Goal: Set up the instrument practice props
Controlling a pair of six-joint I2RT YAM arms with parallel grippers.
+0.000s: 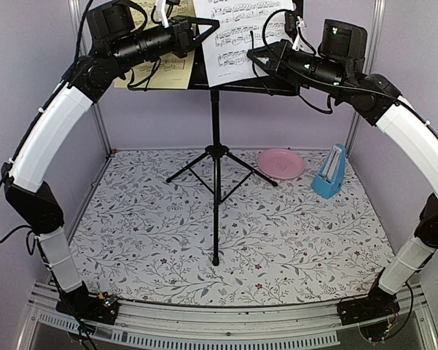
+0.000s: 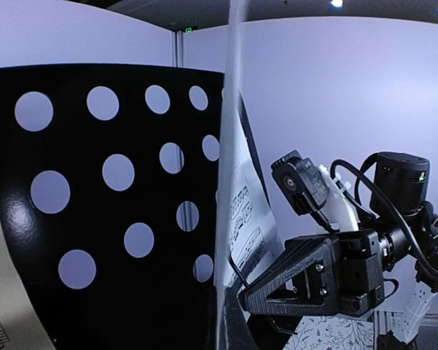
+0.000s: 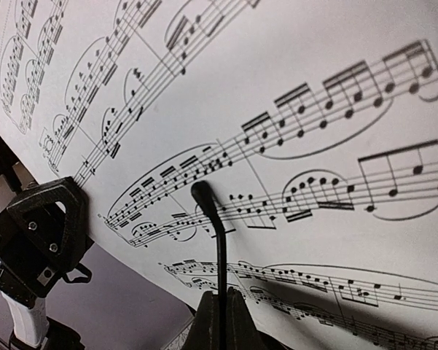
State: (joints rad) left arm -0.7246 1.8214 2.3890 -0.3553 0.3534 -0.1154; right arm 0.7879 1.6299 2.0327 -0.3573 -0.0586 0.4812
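A floral-patterned table fills the workspace. The black perforated music stand stands upright on its tripod at the middle of the table, with its desk raised high at the far side.

The white sheet of printed music leans on the desk, right of centre. The pale-yellow sheet lies on the desk's left part, partly hidden behind the left arm.

The left gripper is at the white sheet's left edge, and the right gripper is at the stand's thin black page-holder arm, in front of the sheet's lower middle. Both claws are closed narrow. I cannot tell whether either pinches the paper.

The pink plate lies flat on the far right of the table. Just right of it stands the small blue metronome, upright and well apart from the stand.
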